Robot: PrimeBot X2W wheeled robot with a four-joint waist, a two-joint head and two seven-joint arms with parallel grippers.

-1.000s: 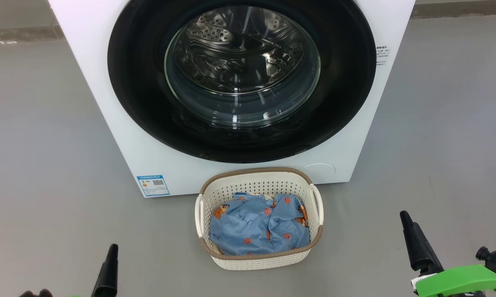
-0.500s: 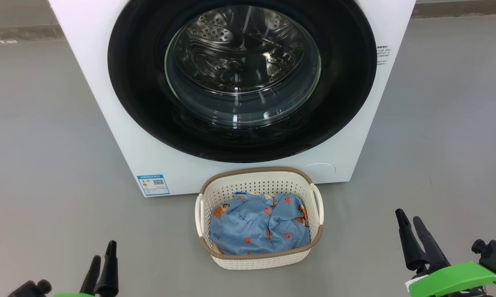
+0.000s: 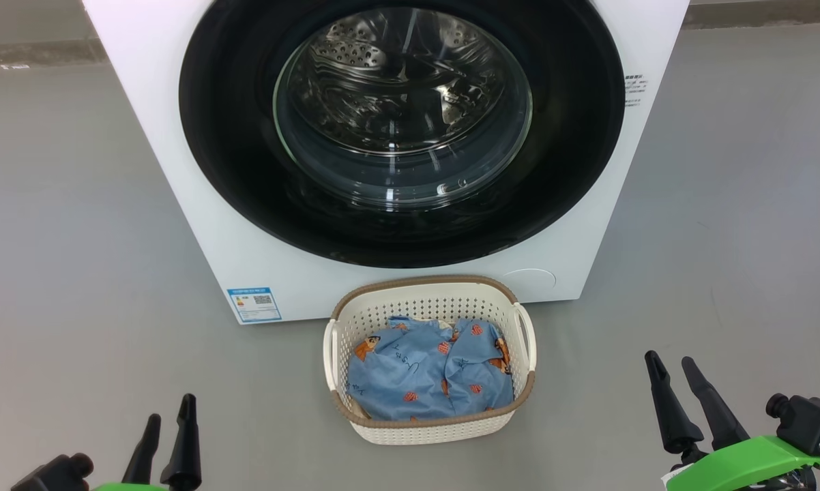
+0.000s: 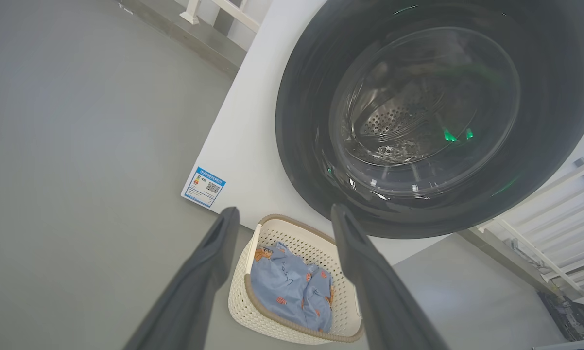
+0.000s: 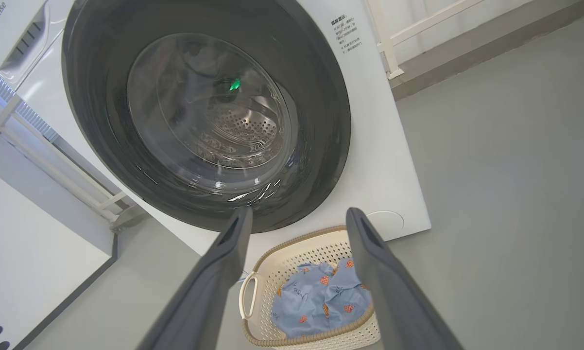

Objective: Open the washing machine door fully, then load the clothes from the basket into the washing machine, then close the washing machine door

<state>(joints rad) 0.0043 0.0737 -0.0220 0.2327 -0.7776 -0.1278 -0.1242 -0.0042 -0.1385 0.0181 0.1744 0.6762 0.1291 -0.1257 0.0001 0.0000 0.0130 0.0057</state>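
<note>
- Head view: the washing machine (image 3: 178,177) stands on the grey floor (image 3: 69,239), front facing the camera.
- The washing machine door (image 3: 226,136) sits flush against the front panel, closed. The perforated steel drum (image 3: 383,61) shows through the glass bowl.
- A blue label sticker (image 3: 254,304) is low on the left of the front panel.
- The basket (image 3: 437,429) is on the floor just in front of the machine, below the door. Cannot tell whether it touches the panel.
- The clothes (image 3: 423,372) are in the basket: blue printed fabric heaped across the bottom, with a sliver of cream cloth at the back edge.
- The left gripper (image 3: 171,409) is at lower left with its fingers apart and nothing between them. It is over bare floor, well apart from the basket.
- The right gripper (image 3: 669,358) is at lower right, also spread and empty and well apart from the basket. A green housing (image 3: 744,460) sits behind it.
- Left wrist view: both fingers are spread wide with nothing held. The basket with the blue clothes shows in the gap beyond them, and the closed door is above with green glints on the glass.
- Right wrist view: the fingers are spread wide and empty. The basket and clothes are beyond them, partly hidden by the right-hand finger. The closed door fills the upper left, and small printed text shows on the panel beside the rim.
</note>
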